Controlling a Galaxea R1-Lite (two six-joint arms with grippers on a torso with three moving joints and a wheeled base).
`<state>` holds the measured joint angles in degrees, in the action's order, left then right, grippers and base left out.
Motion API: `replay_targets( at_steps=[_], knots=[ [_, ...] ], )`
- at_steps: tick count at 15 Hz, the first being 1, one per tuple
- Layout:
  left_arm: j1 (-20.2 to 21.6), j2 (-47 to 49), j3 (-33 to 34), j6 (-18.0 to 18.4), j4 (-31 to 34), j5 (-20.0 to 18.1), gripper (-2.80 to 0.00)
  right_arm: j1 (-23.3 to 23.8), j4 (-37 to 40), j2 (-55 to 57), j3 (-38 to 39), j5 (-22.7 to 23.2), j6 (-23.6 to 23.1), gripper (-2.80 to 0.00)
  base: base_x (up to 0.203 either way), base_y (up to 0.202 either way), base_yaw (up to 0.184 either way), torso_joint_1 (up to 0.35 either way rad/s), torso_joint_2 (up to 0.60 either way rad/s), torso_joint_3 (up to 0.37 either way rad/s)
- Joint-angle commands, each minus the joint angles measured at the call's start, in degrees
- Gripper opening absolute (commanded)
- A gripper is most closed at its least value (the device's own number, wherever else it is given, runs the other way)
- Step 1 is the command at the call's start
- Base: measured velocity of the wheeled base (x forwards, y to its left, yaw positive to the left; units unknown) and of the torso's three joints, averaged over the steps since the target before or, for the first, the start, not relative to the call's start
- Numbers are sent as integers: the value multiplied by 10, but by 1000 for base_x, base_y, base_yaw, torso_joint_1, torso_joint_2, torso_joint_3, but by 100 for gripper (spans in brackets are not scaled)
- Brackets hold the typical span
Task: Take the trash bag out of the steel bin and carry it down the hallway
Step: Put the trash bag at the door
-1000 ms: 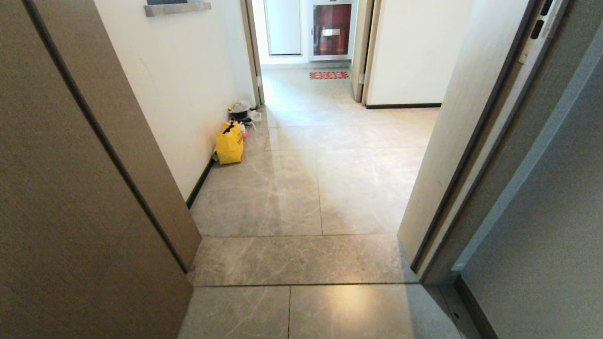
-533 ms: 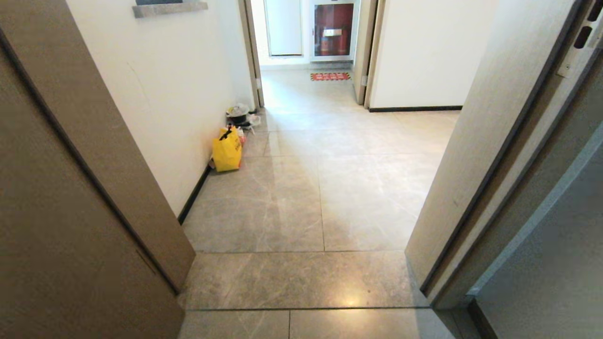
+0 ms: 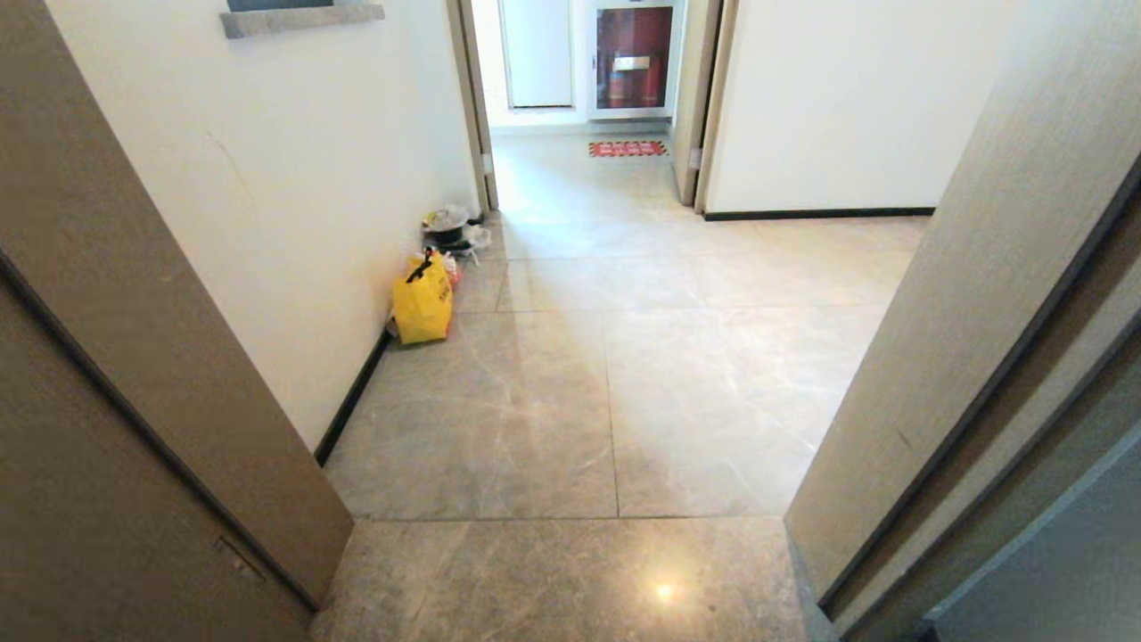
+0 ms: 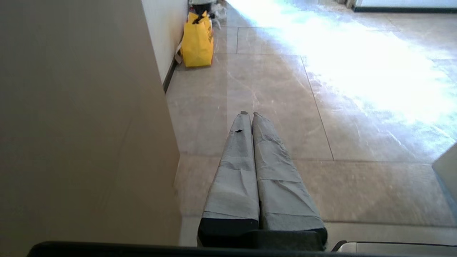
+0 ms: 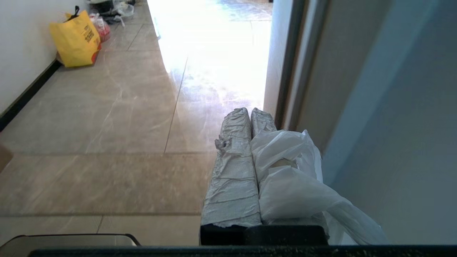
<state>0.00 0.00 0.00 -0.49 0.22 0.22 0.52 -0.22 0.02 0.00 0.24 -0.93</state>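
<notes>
Neither arm can be seen from the head camera, and the steel bin isn't spotted anywhere. The trash bag [image 5: 285,171] is only partly shown: thin, crinkly white plastic, draped over one finger of the right claw [image 5: 250,112], which is clamped tight on it. The left claw [image 4: 249,115] is pressed closed with nothing held. Well ahead of both claws, a yellow bag [image 3: 422,299] is parked against the hallway [image 3: 624,374] wall.
</notes>
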Motion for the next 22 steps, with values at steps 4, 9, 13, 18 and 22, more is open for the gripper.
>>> replay_targets(
  at_steps=[4,9,13,18,22],
  knots=[
    [0,0,0,0,0,0,-280,0,0,0,1,0,0,-280,188,0,2,0,2,1],
    [0,0,0,0,0,0,-280,0,0,0,1,0,0,-280,191,0,-1,1,3,3],
    [0,0,0,0,0,0,-280,0,0,0,1,0,0,-280,193,0,-1,2,4,1],
    [0,0,0,0,0,0,-280,0,0,0,1,0,0,-280,187,0,0,4,-1,1],
    [0,0,0,0,0,0,-280,0,0,0,1,0,0,-280,194,0,1,3,2,1]
  ],
)
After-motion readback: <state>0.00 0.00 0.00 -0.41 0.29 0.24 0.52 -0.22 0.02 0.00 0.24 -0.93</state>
